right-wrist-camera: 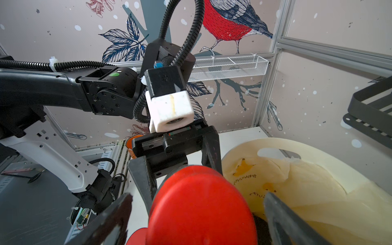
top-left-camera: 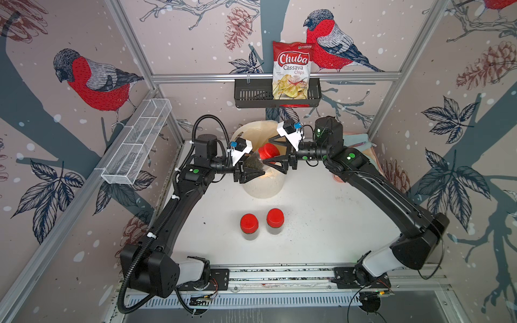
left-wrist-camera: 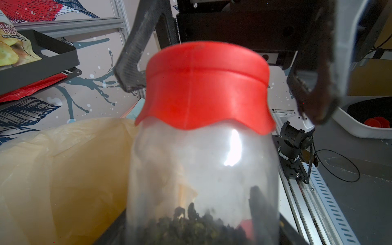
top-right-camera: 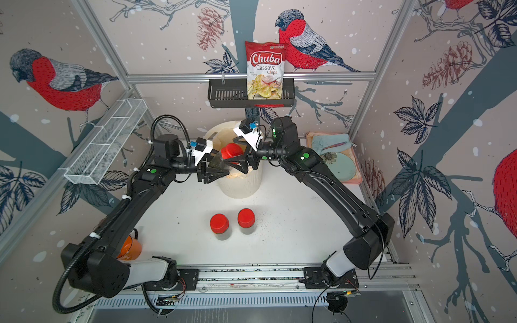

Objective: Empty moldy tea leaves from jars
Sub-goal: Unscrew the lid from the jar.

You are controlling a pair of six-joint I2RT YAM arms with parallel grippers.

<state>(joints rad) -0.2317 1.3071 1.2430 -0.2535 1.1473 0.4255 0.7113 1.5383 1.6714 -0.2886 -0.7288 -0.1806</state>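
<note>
Two capped jars [top-left-camera: 249, 226] sat on the near side of the table [top-left-camera: 321, 223], both looking empty. Past them my left gripper [top-left-camera: 256, 167] was clamped on the third jar [top-left-camera: 253, 163], tilted above the bin [top-left-camera: 263, 187], with the tea leaves [left-wrist-camera: 191, 224] pooled at its base. The lid [top-left-camera: 269, 152] was on. My right gripper [top-left-camera: 266, 151] straddled it, jaws wide, not gripping. Step in hand: uncapping. Next, I'd judge: close squarely on the lid, twist while the left holds, then tip into the liner [left-wrist-camera: 63, 169].

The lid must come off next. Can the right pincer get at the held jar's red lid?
Probably yes: the right pincer is open, its fingers flanking the red lid; the left pincer holds the jar.
</note>
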